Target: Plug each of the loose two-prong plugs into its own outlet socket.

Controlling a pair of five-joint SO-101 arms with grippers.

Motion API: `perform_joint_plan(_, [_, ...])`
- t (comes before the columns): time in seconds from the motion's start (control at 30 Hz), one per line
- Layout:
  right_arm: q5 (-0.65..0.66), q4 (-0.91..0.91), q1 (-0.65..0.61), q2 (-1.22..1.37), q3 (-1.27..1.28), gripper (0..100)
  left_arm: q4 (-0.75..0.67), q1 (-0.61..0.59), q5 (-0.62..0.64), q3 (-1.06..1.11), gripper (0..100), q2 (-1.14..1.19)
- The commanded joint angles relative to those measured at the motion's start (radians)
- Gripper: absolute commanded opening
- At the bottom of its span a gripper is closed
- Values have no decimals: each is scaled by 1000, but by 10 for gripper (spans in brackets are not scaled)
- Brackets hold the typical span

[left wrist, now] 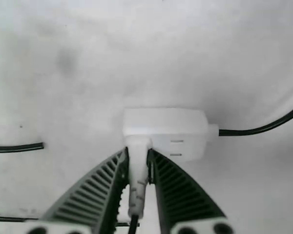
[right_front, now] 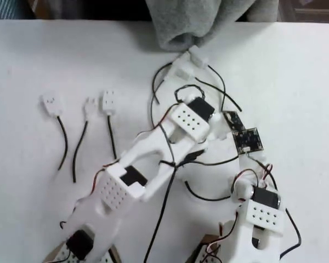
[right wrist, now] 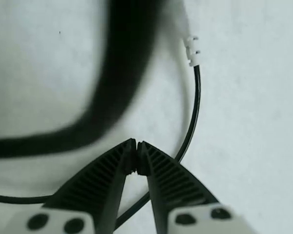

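Left gripper (left wrist: 136, 163) pinches slim white plastic two-prong plug (left wrist: 137, 181), tip meeting white rectangular outlet block (left wrist: 172, 127) just ahead. Right gripper (right wrist: 136, 157) closed, empty.

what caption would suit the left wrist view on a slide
Left gripper shut on a white plug, holding it against the white outlet socket lying on the table.

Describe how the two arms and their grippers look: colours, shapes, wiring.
Both the left arm and right arm are white plastic shells with black motor blocks and panels dotted with round holes. Thin black and red wires loop along their joints. The left gripper and right gripper have dark grey wedge-shaped fingers with diagonal ribs, set on white bases with black screw holes.
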Motion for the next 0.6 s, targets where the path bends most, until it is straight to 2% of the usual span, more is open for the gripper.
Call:
perform_joint_plan(0.0, [2, -10, -4, -10, -5, 20, 11, 4, 8, 130, 28, 38])
perform_joint_plan(0.13, [2, -10, -2, -10, -5, 20, 11, -45, 18, 74, 89, 36])
perform_joint_plan(0.23, [2, -10, -2, -10, -5, 20, 12, -101, 94, -14, 126, 36])
perform_joint_plan(0.4, [2, -10, -2, -10, -5, 20, 15, -156, 112, -127, 140, 36])
perform_joint_plan(0.57, [2, -10, -2, -10, -5, 20, 15, -156, 114, -121, 140, -22])
